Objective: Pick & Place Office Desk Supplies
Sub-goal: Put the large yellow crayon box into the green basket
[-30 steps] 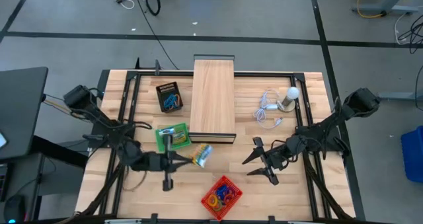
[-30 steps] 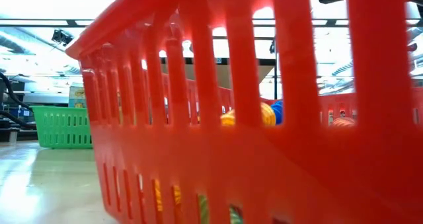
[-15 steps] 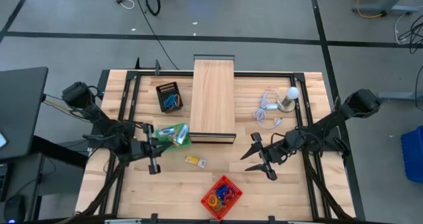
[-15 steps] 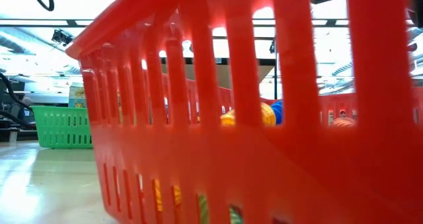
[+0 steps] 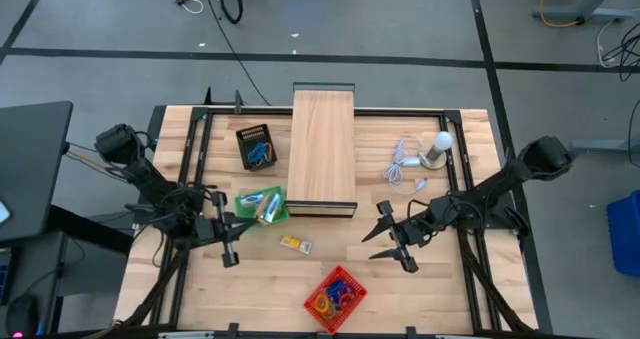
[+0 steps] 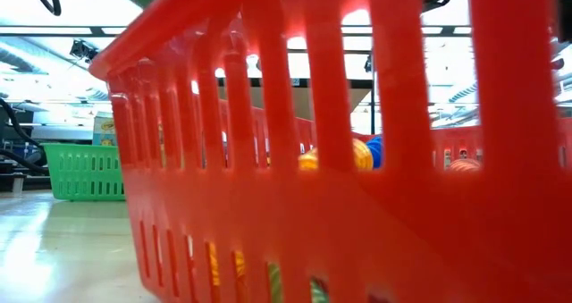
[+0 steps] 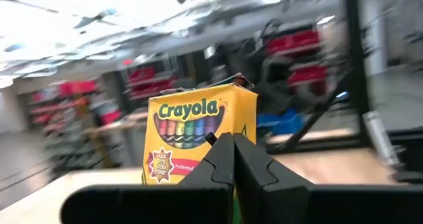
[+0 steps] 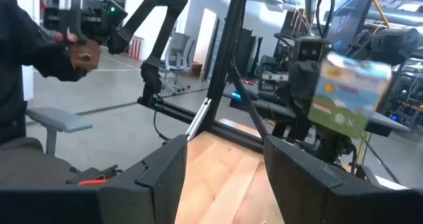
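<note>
The left end effector (image 5: 238, 229) is clenched on a yellow-and-green cardboard crayon box (image 5: 262, 205), lifted over the green slotted plastic basket (image 5: 246, 201) just beside the long pale wooden box (image 5: 322, 149). A small yellow piece (image 5: 293, 244) lies on open wooden bench (image 5: 440, 289) boards between both arms. The right end effector (image 5: 388, 237) hovers released, well apart. The red slotted plastic basket (image 5: 336, 300) of coloured loops (image 5: 328, 301) sits near the bench's front edge.
</note>
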